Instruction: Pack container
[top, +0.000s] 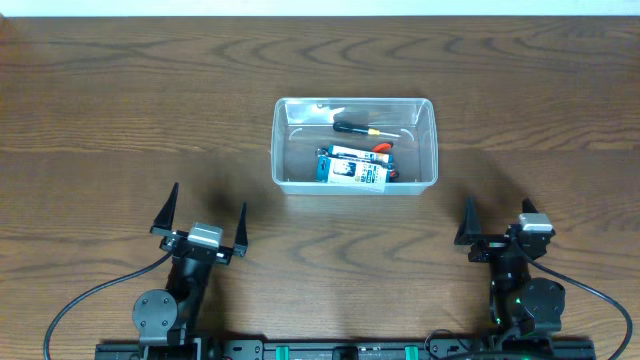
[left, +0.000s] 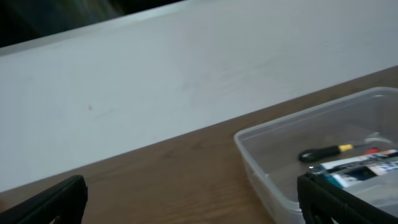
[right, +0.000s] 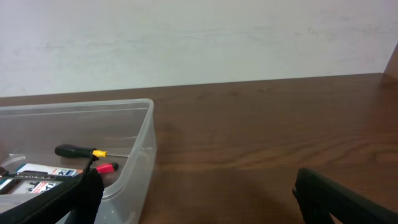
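Two pincers sit by the near edge of the wooden tabletop (top: 100, 110) in the overhead view. The left pincer (top: 210, 198) is left of that edge's middle and the right pincer (top: 497, 210) is toward the near-right corner, each spread wide and holding nothing. The container (top: 355, 101) lies around the middle of the tabletop, between the two pincers, farther toward the far edge and well apart from both. Inside it are a black-handled screwdriver (top: 352, 125), a blue-and-white box (top: 352, 170) and a small red item (top: 383, 150). From the left wrist, the left pincer's dark fingers (left: 53, 202) stand wide apart, and the container (left: 261, 165) sits ahead to the right, its near end partly behind the right-hand finger. From the right wrist, the right pincer's fingers (right: 348, 199) are likewise wide and empty. Here the container (right: 140, 168) sits ahead to the left, partly behind the left-hand finger, with the screwdriver (right: 74, 150) showing through its clear wall.
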